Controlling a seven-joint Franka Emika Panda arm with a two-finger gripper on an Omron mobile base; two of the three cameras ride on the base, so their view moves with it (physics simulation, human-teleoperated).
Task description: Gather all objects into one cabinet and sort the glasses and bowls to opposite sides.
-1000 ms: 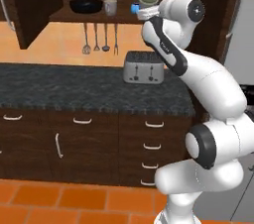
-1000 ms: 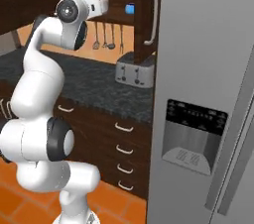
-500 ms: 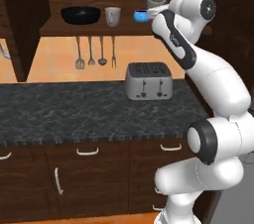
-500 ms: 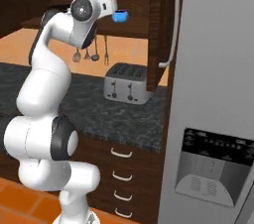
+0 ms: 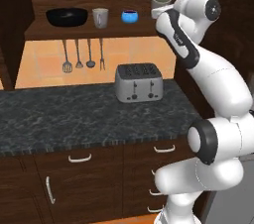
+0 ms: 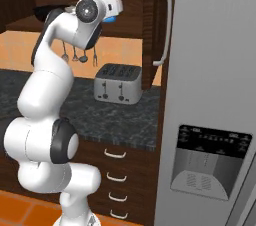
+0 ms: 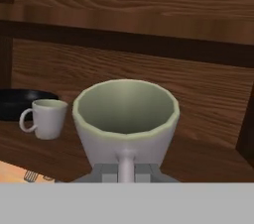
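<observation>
One mug [image 5: 160, 4] sits in the claw [image 7: 126, 171], carried upright with its open mouth up and its handle turned back toward the hand; the claw looks clamped on it at the handle side, though the fingertips themselves are hidden under the cup. It hangs above the right end of the cabinet's shelf [image 5: 74, 30], apart from the wood. The second mug [image 5: 100, 17] stands on that shelf further left, with the black bowl [image 5: 67, 17] at the far left beside it and the blue bowl [image 5: 130, 17] between the standing mug and the carried one. So the space that matters lies down and slightly forward from the claw, at the shelf's right side. The arm is stretched high, elbow bent, wrist level with the shelf. Below, the toaster [image 5: 139, 82] stands on the worktop [image 5: 59, 114], and the open cabinet door [image 6: 152, 25] hangs to the right.
</observation>
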